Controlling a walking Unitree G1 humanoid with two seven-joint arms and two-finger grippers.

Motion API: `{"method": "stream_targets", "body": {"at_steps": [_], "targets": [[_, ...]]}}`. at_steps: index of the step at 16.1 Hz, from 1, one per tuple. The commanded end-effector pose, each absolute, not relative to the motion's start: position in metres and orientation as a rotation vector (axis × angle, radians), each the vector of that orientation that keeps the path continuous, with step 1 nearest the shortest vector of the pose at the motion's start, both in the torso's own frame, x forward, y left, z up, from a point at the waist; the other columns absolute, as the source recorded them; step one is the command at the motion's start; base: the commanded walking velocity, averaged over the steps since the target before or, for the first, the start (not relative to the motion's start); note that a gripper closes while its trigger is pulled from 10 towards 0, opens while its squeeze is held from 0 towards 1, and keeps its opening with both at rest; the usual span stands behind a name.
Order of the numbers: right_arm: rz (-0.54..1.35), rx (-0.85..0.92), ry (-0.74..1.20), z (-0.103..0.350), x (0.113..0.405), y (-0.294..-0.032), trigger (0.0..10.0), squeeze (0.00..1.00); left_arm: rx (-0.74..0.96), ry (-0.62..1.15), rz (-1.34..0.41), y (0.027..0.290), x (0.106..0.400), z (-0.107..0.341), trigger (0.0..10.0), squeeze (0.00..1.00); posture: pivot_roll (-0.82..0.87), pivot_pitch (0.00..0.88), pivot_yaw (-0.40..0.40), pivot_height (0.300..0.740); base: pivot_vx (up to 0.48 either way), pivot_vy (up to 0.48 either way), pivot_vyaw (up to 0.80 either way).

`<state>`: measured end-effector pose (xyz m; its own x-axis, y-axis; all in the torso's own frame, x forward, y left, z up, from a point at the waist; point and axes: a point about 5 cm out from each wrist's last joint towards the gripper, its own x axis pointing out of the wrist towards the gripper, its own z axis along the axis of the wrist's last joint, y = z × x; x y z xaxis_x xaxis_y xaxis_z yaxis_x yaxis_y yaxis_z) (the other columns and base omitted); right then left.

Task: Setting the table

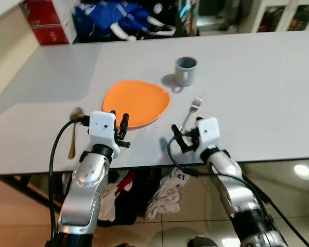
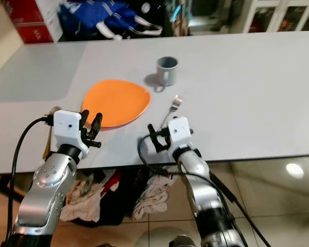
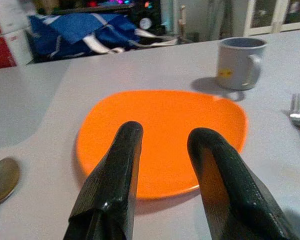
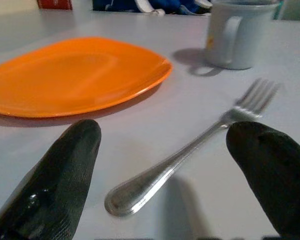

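Both arms raised over near table [image 1: 278, 103] edge, lower centre of head views. Left gripper [image 1: 123, 128] fingers slightly parted, holding nothing, aimed at orange plate [image 1: 136, 103]. Right gripper [image 4: 170, 165] spread wide, released, straddling fork [image 4: 190, 150] handle end. Fork: silver, flat on table, frame centre, just right of plate. Grey mug [image 1: 185, 70] above it. Spoon [image 1: 74, 128] at left of plate.

Head stereo looks down; wrist cameras low, close, sharing orange plate [image 3: 160, 140].
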<state>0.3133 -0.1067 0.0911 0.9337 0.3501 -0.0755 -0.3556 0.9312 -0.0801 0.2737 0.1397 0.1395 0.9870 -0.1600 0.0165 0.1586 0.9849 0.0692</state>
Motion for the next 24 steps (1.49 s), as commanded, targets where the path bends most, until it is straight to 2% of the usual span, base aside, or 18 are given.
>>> {"method": "stream_targets", "body": {"at_steps": [1,4,9,13,20,24], "targets": [[0.36,-0.092,0.06,0.092,0.319,-0.104,10.0,0.0,0.074,-0.027,-0.14,0.145,0.268,0.143,10.0,0.0,-0.09,0.0,0.07,0.722,0.0,0.0,0.0],[0.373,-0.091,0.034,0.1,0.328,-0.094,10.0,0.0,0.082,-0.019,-0.116,0.151,0.258,0.144,10.0,0.0,-0.05,0.007,0.052,0.722,0.0,0.0,0.0],[0.379,-0.099,0.084,0.083,0.309,-0.1,10.0,0.0,0.08,-0.013,-0.098,0.153,0.254,0.148,10.0,0.0,-0.07,0.026,0.048,0.722,0.0,0.0,0.0],[0.342,0.028,0.173,0.073,0.307,-0.104,10.0,0.0,0.068,-0.005,-0.106,0.149,0.256,0.15,10.0,0.0,-0.08,0.043,0.055,0.722,0.0,0.0,0.0],[0.384,0.129,0.235,0.074,0.309,-0.103,10.0,0.0,0.058,0.005,-0.094,0.151,0.256,0.152,10.0,0.0,-0.07,0.028,0.056,0.722,0.0,0.0,0.0],[0.352,0.009,0.292,0.061,0.304,-0.12,10.0,0.0,0.055,0.011,-0.098,0.151,0.256,0.151,10.0,0.0,-0.07,0.024,0.057,0.722,0.0,0.0,0.0]]}}
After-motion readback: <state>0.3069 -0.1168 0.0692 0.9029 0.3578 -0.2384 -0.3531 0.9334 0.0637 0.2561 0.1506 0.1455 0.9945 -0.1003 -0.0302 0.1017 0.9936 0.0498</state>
